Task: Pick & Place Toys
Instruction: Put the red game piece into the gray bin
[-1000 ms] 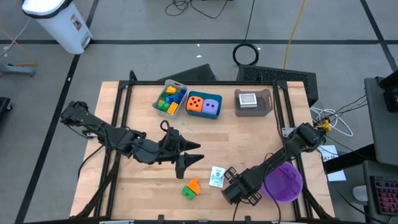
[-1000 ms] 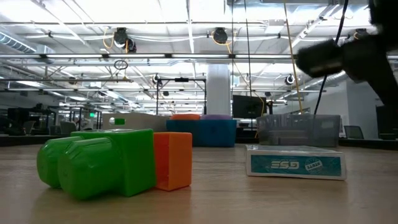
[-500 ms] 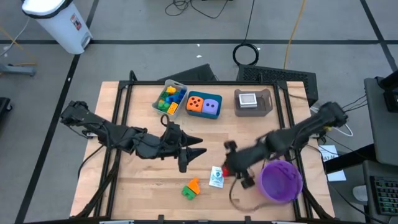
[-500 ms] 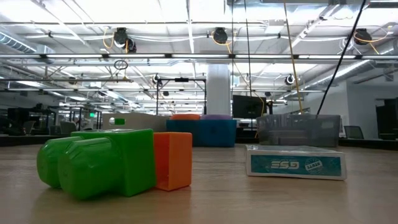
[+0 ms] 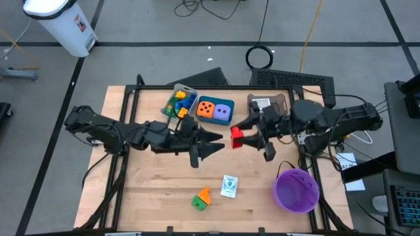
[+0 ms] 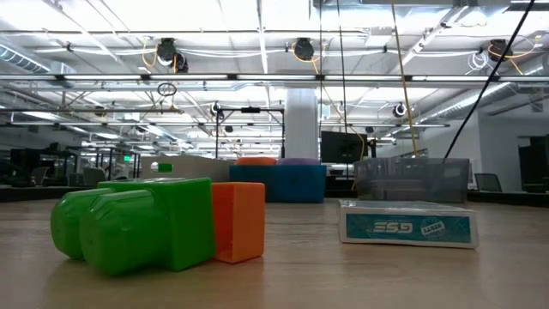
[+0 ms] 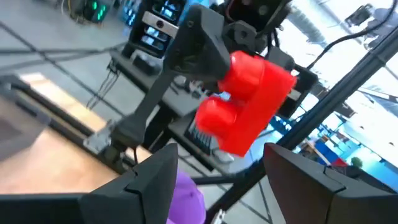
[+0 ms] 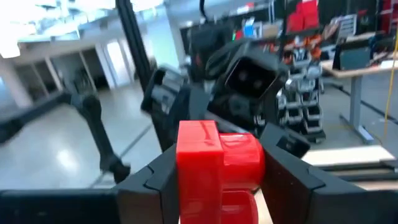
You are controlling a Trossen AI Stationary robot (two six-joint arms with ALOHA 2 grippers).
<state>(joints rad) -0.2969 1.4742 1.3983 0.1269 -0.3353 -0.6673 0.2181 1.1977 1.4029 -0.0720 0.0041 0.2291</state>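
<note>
A red brick (image 5: 236, 136) hangs high over the middle of the table, with my right gripper (image 5: 241, 136) shut on it and pointing level toward the table's left. My left gripper (image 5: 215, 143) faces it from the left, open, its fingers (image 7: 149, 183) short of the brick (image 7: 249, 102) and touching nothing. A green brick (image 6: 137, 223) joined to an orange brick (image 6: 240, 221) lies on the table near the front edge. A white card pack (image 6: 407, 225) lies flat beside them. Neither gripper shows in the low view. My right gripper pinches the red brick by two opposite sides (image 8: 186, 168) between its two fingers (image 8: 152, 183). The fingers come level from the table's right. The brick is lifted clear of the table and sticks out past the fingertips toward my left gripper.
At the far edge stand a grey tray (image 5: 179, 103) of bricks, a blue tray (image 5: 215, 111) with an orange and a purple die, and a brown tray (image 5: 268, 107) with a card. A purple bowl (image 5: 296, 190) sits at the near right.
My right gripper has risen from the near edge beside the bowl, swung toward the table's far side and middle, and tipped from pointing down to level, carrying the red brick up clear of the table. My left gripper has drifted slightly up and toward the far edge.
</note>
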